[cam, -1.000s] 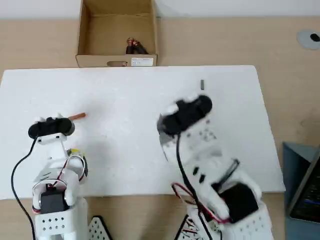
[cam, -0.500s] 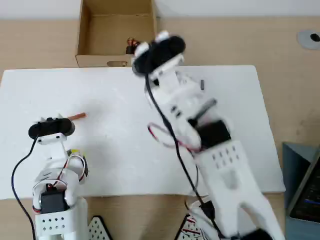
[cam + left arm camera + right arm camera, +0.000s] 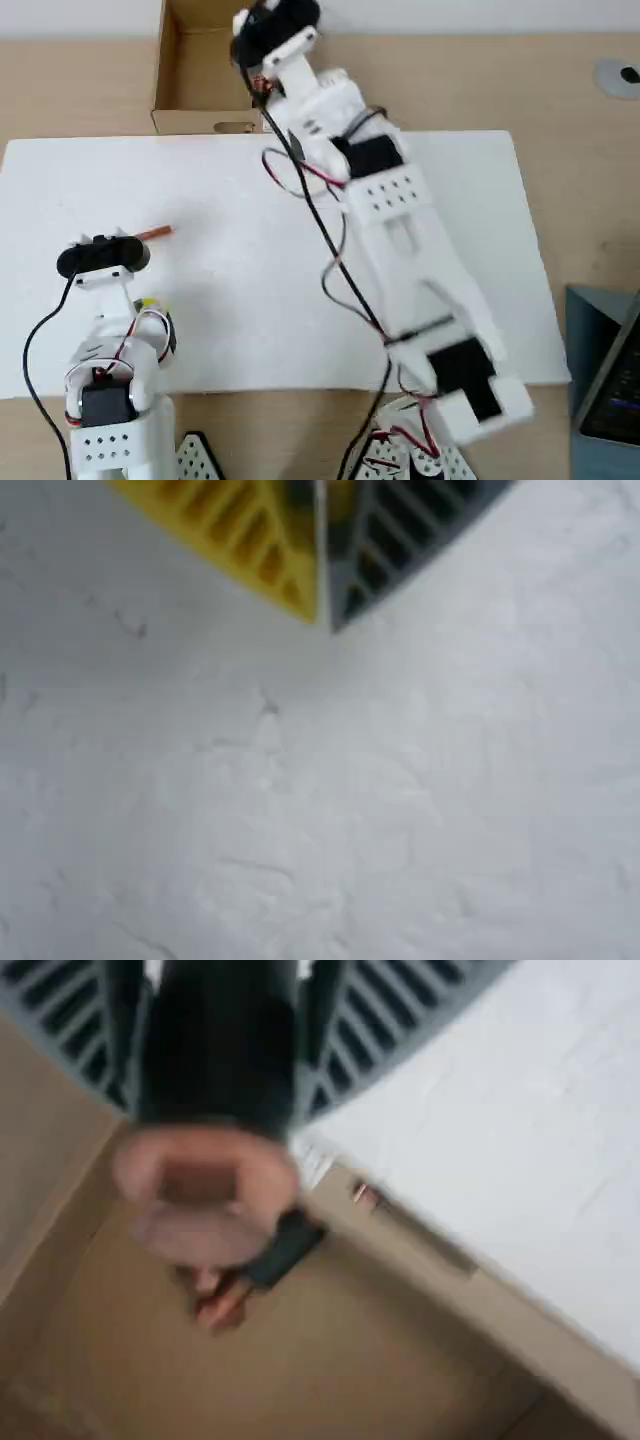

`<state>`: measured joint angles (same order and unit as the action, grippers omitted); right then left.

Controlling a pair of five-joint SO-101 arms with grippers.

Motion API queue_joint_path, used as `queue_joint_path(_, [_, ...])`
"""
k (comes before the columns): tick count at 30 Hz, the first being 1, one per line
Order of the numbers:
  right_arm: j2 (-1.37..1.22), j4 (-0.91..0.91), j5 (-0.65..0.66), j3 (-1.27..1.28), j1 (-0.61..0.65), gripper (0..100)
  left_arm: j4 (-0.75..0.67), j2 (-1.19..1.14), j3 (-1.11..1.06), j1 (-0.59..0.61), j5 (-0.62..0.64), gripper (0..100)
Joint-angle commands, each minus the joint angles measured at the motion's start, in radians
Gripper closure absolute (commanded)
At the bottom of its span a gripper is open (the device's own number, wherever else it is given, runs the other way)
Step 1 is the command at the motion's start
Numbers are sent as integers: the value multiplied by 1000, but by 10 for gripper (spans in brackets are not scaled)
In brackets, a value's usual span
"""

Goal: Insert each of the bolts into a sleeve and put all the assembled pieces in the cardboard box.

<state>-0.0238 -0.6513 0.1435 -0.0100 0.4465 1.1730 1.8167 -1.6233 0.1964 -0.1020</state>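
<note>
The right arm [image 3: 400, 230] lay stretched across the white mat [image 3: 230, 300] to the cardboard box [image 3: 168, 60], which stood on the desk [image 3: 60, 90] against the mat's far edge. The right jaws hung above the box's open top, near its right-hand wall. In the right wrist view they were clamped on an assembled piece [image 3: 205, 1195]: a black sleeve [image 3: 215, 1050] gripped between the ribbed grey fingers [image 3: 380, 1020], with the copper-coloured bolt head showing at its lower end. Beneath it, on the box floor, lay other assembled pieces [image 3: 255, 1270], dark with copper ends, close to the wall that faced the mat; how many there were could not be told. The held piece was above the box, apart from those on the floor. One loose bolt [image 3: 155, 233], copper-coloured, lay on the mat's left part, just beyond the head of the left arm [image 3: 105, 330] and well apart from the box. The left arm sat folded at the near left of the mat. The left jaws, one yellow and one dark grey, were pressed together with nothing between them, their tips close over the mat's rough white surface.
</note>
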Motion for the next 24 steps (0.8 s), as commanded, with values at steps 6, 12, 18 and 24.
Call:
queue_joint_path(6, [-285,206,143,-295,-16,988,-20,7,5,9,-3,998])
queue_joint_path(12, [-498,238,285,-464,-13,987,-20,7,5,9,-3,998])
queue_joint_path(18, [-667,232,414,-616,-16,984,-20,7,5,9,-3,998])
queue_joint_path(24, [-754,193,448,-704,-16,850,-20,7,5,9,-3,998])
